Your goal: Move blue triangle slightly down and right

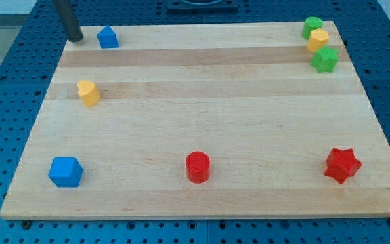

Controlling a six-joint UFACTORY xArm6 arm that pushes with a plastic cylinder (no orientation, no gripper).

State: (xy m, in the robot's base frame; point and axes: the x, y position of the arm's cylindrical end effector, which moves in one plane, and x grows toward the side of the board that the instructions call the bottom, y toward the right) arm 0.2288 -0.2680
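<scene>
The blue triangle [107, 37] sits at the top left of the wooden board [202, 88], close to the board's top edge. My tip [75, 38] rests just to the left of it, at the board's top left corner, with a small gap between them. The dark rod rises from the tip toward the view's top.
A yellow block [88, 93] lies at the left. A blue cube [66, 171] is at the bottom left, a red cylinder [198, 167] at bottom middle, a red star [342, 165] at bottom right. Two green blocks [311, 27] [325, 59] and a yellow block [318, 40] cluster at the top right.
</scene>
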